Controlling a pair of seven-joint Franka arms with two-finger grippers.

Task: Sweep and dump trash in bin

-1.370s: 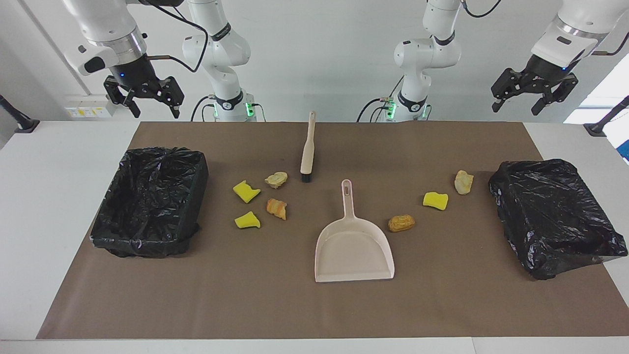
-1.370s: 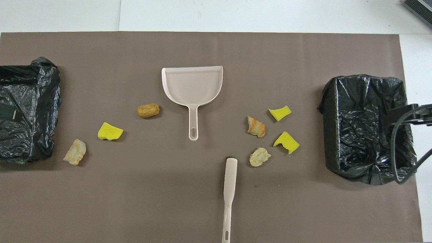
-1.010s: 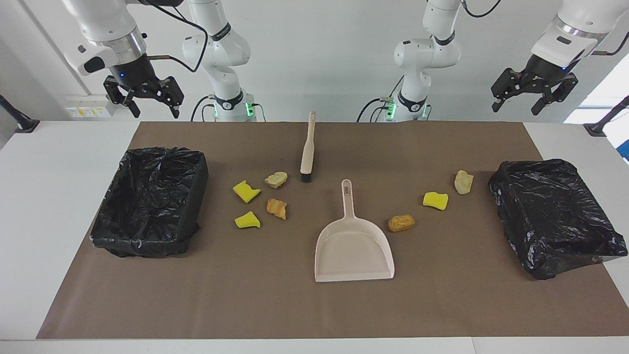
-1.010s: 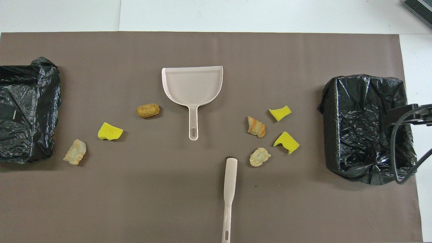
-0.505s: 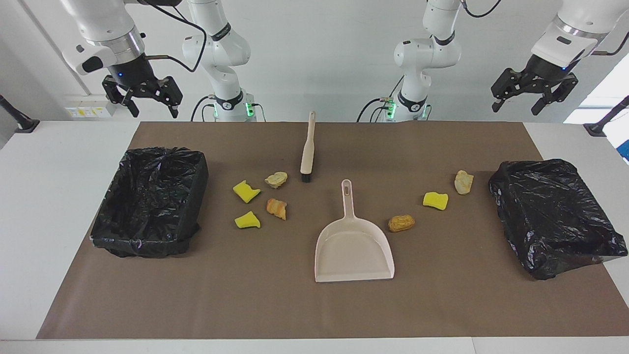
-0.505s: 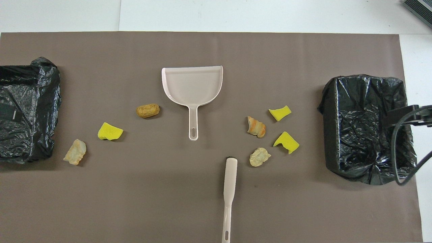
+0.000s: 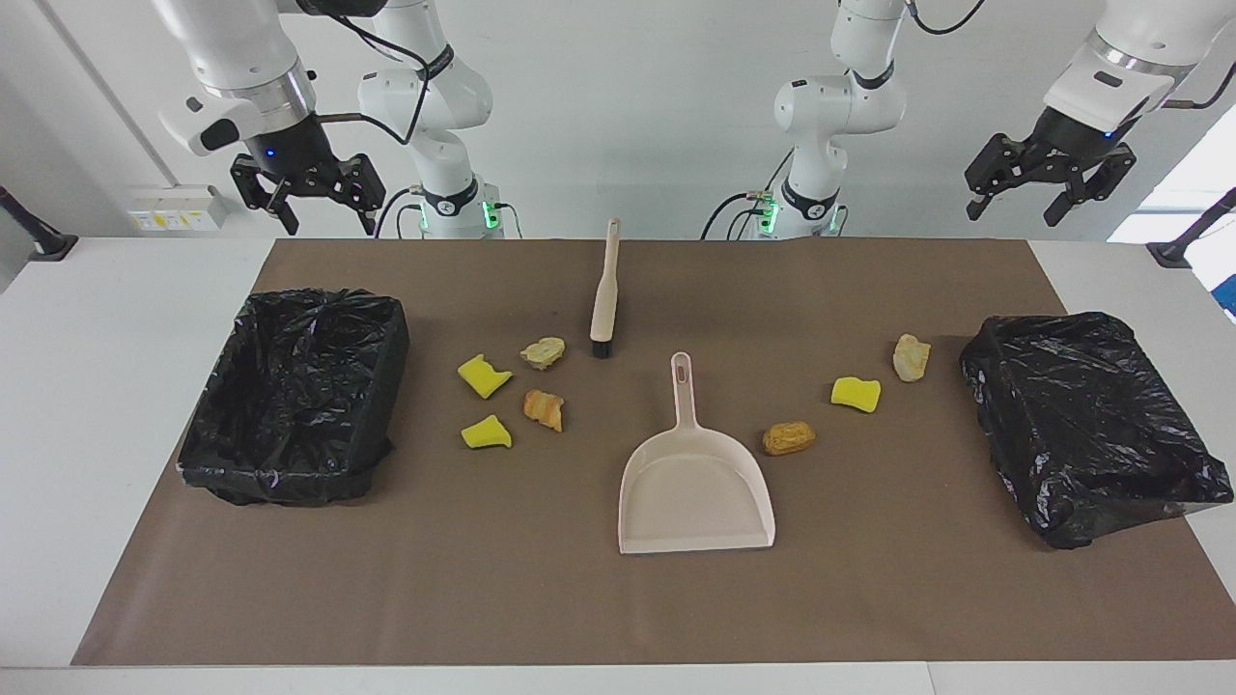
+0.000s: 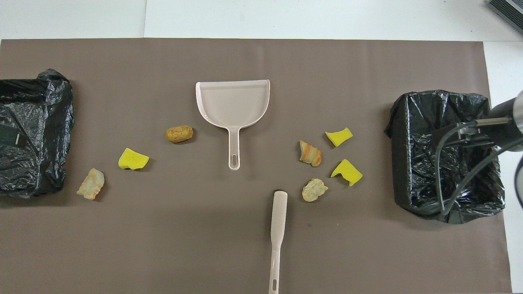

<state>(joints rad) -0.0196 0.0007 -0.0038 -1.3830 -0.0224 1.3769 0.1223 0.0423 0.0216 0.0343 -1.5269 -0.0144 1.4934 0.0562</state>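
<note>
Several trash pieces lie on the brown mat. Two yellow sponge chunks (image 7: 483,375) (image 7: 486,432) and two tan-orange lumps (image 7: 543,352) (image 7: 544,408) lie toward the right arm's end. A brown lump (image 7: 789,437), a yellow chunk (image 7: 856,393) and a pale lump (image 7: 911,356) lie toward the left arm's end. The beige dustpan (image 7: 695,487) lies mid-table, with the beige brush (image 7: 604,290) nearer the robots. My right gripper (image 7: 328,220) hangs open and empty, high over the mat's edge. My left gripper (image 7: 1012,210) waits open and empty, high up.
A black-lined bin (image 7: 381,372) stands at the right arm's end, another (image 7: 1004,386) at the left arm's end. In the overhead view, part of the right arm with its cable (image 8: 504,122) hangs over the bin (image 8: 402,134).
My right gripper has shifted a little toward the middle of the table, still high up. The left arm, trash, dustpan and brush have not moved.
</note>
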